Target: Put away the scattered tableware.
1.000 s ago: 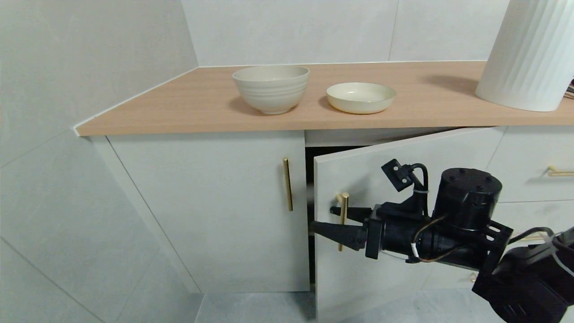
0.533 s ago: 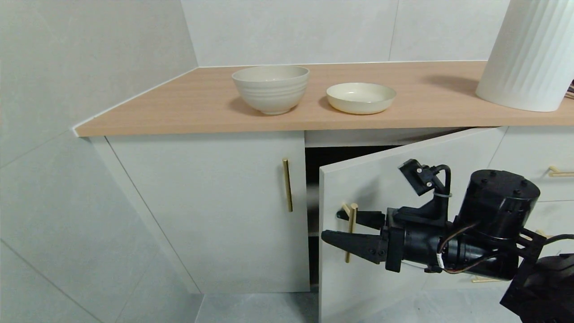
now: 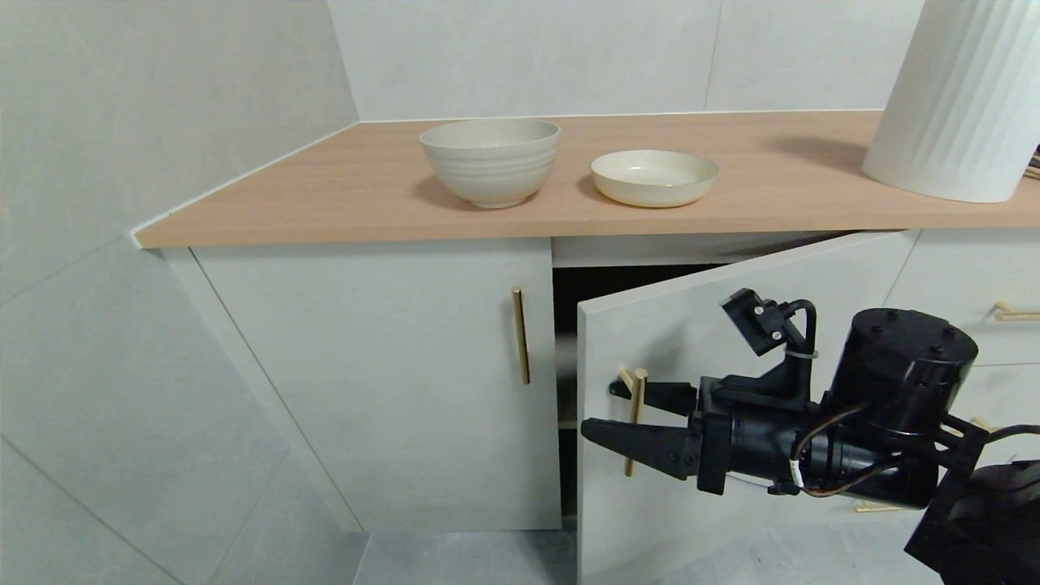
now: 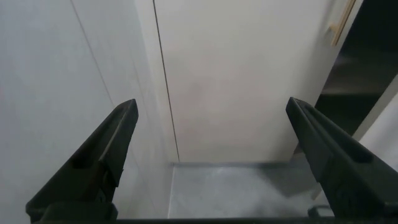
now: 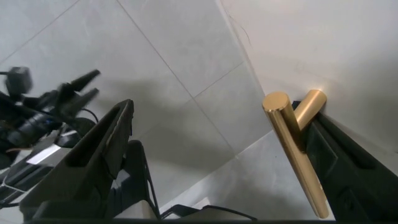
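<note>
So, right pincer (image 3: 601, 409) sat at the handle (image 3: 637, 405) of the right door (image 3: 691, 325), which stood ajar.
Its fingers were released and straddled the bar, one behind it. Left pincer (image 4: 211, 109) was spread wide with nothing in it, facing the closed left door (image 4: 242, 81). Bowl (image 3: 491, 161) and dish (image 3: 654, 176) stood near each other on the worktop (image 3: 325, 203), not touching.

bowl (image 3: 491, 161) l of dish (image 3: 654, 176) on counter (image 3: 325, 203); r pincer (image 3: 601, 408) at door handle (image 3: 639, 388) below
</note>
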Robot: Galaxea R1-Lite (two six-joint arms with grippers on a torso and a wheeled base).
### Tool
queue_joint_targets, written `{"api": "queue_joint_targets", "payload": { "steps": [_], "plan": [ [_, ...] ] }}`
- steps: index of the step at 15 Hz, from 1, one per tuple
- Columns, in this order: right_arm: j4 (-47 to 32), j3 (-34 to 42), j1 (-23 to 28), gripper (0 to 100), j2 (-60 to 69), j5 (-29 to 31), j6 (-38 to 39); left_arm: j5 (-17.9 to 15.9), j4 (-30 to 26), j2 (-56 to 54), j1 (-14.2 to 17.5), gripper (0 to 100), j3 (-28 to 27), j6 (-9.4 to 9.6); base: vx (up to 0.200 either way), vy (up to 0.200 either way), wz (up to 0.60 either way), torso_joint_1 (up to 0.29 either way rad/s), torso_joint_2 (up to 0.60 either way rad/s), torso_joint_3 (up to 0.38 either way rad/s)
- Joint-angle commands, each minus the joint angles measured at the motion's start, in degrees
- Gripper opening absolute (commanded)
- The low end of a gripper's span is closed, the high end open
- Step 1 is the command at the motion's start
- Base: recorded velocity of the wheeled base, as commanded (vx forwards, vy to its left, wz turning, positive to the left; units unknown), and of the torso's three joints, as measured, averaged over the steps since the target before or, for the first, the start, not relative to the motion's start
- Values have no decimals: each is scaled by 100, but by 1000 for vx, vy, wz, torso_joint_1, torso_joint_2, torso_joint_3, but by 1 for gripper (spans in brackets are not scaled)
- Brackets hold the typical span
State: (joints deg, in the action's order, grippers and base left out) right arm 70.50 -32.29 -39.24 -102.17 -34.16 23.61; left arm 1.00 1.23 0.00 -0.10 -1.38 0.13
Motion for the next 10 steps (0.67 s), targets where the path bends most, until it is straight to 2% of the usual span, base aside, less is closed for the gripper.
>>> {"api": "queue_joint_targets", "payload": {
  "steps": [1,2,3,4,5,6,7,8,10],
  "plan": [
    [-10,4,-22,100,-57,6,3,-188,-229,26,1,100,-627,-5,0,0,0,0,0,0],
    [-19,-5,-22,100,-57,6,3,-566,-554,149,-25,100,-1014,-5,0,0,0,0,0,0],
    [-10,-14,-22,100,-75,6,3,-1137,-967,545,-69,100,-1532,-5,0,0,0,0,0,0],
    [-19,-14,-22,100,-84,6,3,-1524,-1204,1187,-69,100,-2051,31,0,0,0,0,0,0],
    [-10,-23,-22,100,-84,6,29,-1752,-1213,1740,-78,100,-2402,48,0,0,0,0,0,0],
    [-10,-23,-22,100,-75,6,29,-2104,-1204,2514,-78,100,-2789,154,0,0,0,0,0,0],
    [-10,-23,-22,100,-75,6,29,-2244,-1187,2874,-78,100,-2965,180,0,0,0,0,0,0],
    [-10,-23,-22,100,-66,6,38,-2420,-1107,3753,-78,100,-3413,171,0,0,0,0,0,0],
    [-10,-14,-22,100,-57,6,29,-2420,-466,4896,-157,100,-3712,145,0,0,0,0,0,0]
  ]
}}
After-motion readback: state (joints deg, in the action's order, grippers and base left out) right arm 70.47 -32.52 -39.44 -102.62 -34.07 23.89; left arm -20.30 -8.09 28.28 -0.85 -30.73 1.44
